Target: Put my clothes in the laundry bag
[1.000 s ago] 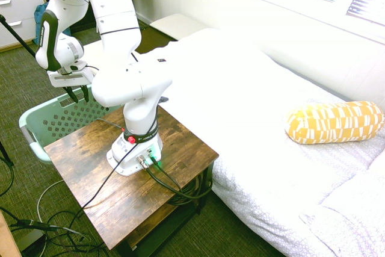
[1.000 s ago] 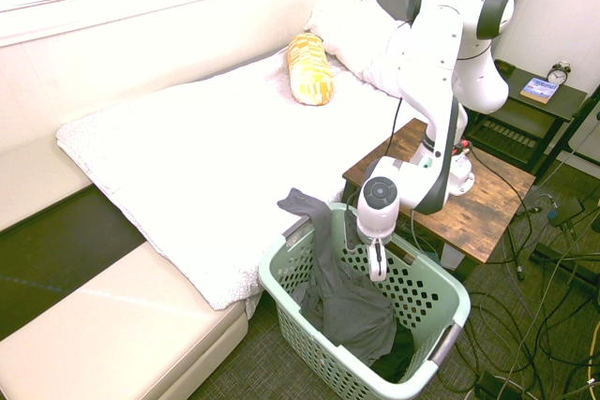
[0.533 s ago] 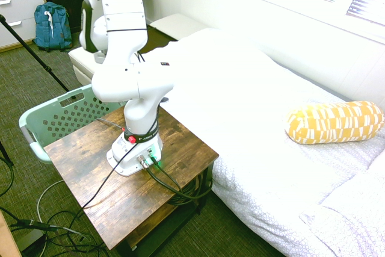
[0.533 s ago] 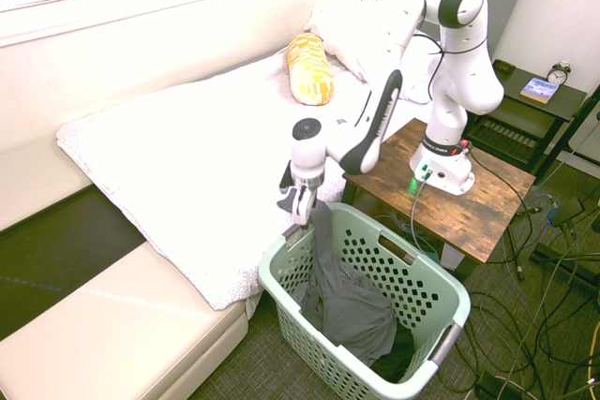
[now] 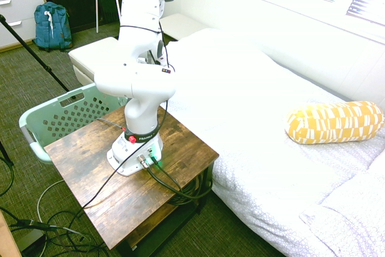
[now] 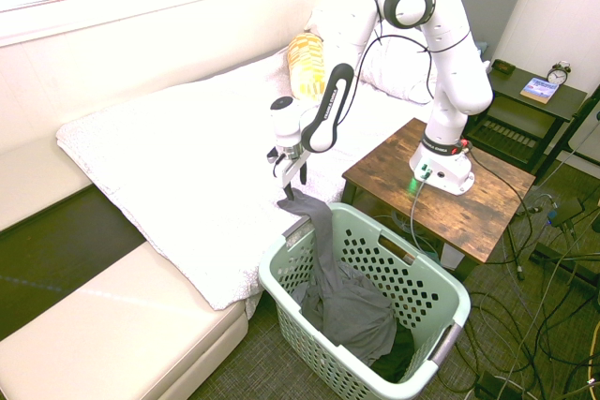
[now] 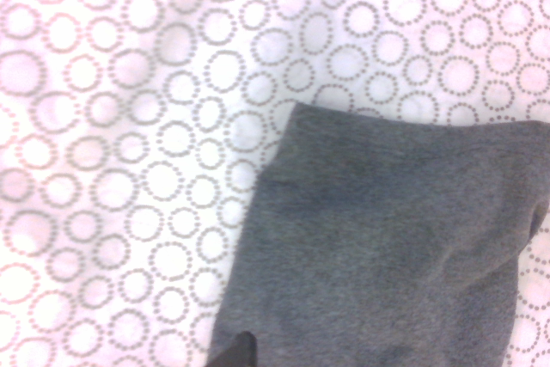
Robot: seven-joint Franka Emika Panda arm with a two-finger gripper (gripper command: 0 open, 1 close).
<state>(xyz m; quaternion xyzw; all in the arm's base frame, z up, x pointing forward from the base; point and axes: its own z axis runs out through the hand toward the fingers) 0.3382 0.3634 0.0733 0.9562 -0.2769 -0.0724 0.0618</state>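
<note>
While most of the clothes (image 6: 345, 302) are already slumped inside the laundry bag (image 6: 427, 274) at the lower middle of the second exterior view, one sleeve end is draped over the rim onto the bed (image 6: 187, 156), so the job isn't quite finished imo. That's probably why the gripper (image 6: 285, 172) hangs just above that stray end, left of center, pointing down with its fingers spread apart and nothing between them. Wrist view shows the grey fabric edge lying flat on the circle-print sheet. Looks lined up for a grab.
</note>
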